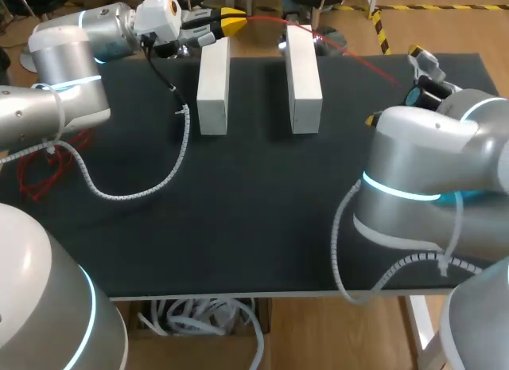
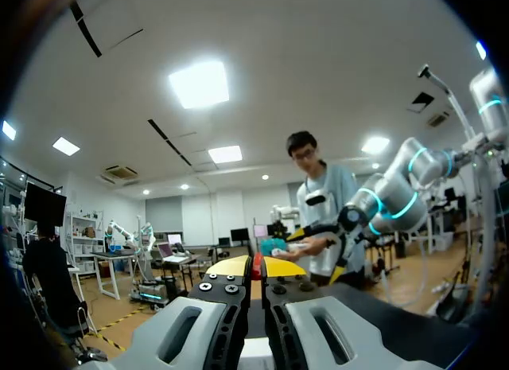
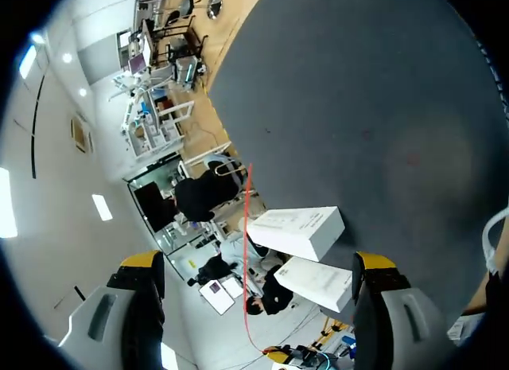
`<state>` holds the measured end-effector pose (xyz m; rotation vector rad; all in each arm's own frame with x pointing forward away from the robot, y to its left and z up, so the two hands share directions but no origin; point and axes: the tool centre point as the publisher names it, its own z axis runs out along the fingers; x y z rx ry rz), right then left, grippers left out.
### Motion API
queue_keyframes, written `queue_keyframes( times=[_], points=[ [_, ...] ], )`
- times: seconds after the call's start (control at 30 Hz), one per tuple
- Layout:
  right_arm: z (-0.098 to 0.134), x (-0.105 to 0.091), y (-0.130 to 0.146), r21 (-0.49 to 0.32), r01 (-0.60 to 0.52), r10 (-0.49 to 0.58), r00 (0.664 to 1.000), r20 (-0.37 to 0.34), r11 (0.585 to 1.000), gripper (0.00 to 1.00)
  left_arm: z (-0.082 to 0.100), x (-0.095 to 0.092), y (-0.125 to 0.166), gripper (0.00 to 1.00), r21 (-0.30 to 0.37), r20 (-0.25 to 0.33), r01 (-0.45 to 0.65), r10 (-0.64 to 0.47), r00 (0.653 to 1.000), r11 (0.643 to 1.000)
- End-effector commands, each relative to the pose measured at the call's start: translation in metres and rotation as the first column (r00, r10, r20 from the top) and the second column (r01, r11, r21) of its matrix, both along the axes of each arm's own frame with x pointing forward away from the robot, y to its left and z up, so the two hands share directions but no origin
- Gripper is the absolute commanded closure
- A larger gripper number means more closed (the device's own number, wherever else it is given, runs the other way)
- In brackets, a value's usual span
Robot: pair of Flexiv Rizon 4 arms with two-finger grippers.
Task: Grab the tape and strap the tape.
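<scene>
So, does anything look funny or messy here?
Only the red tape: it runs slanted from the left gripper, crossing just the far end of the right white block and missing the left white block. Nothing looks spilled or broken.

A dark table [image 1: 262, 227] with a pale near edge stands on wooden floor [image 1: 453, 32]; bright ceiling panels [image 2: 199, 83] glow overhead.

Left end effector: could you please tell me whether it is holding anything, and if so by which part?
The left end effector is shut on the red tape, pinching it near one end between its yellow tips.
</scene>
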<state>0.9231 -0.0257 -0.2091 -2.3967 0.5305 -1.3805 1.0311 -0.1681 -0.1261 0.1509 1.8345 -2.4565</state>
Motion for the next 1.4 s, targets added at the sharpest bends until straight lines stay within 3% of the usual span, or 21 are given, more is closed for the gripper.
queue_keyframes(
  times=[0.03,0.67,0.73,0.8,0.9,1.1,1.27,1.4],
  points=[
    [-0.008,0.006,-0.003,-0.016,0.029,-0.028,0.996,0.088,0.999,0.00,-0.001,0.001,0.000,1.00,0.000,0.000,0.003,-0.003,1.000,1.000],
    [-0.007,0.007,-0.004,-0.028,0.005,-0.003,0.996,0.089,1.000,0.00,-0.001,0.001,0.000,1.00,0.000,0.000,0.003,-0.003,1.000,1.000],
    [-0.006,0.007,-0.002,0.000,0.059,-0.058,0.977,0.206,0.998,0.00,-0.001,0.001,0.000,1.00,0.000,0.000,0.003,-0.003,1.000,1.000],
    [-0.005,0.007,-0.001,0.048,0.111,-0.120,0.934,0.336,0.993,0.00,-0.001,0.001,0.000,1.00,0.000,0.000,0.003,-0.003,1.000,1.000],
    [-0.004,0.007,0.002,0.112,0.163,-0.196,0.881,0.430,0.980,0.00,-0.001,0.001,0.000,1.00,0.000,0.000,0.003,-0.003,1.000,1.000],
    [-0.011,0.007,0.012,0.152,0.269,-0.309,0.803,0.511,0.951,0.00,-0.001,0.001,0.000,1.00,0.000,0.000,0.003,-0.003,1.000,1.000],
    [-0.007,0.012,0.018,0.168,0.358,-0.384,0.704,0.598,0.918,0.00,-0.001,0.001,0.000,1.00,0.000,0.000,0.003,-0.003,1.000,1.000],
    [0.002,0.018,0.021,0.145,0.377,-0.383,0.693,0.611,0.915,0.00,-0.001,0.001,0.000,1.00,0.000,0.000,0.003,-0.003,1.000,1.000]
  ],
)
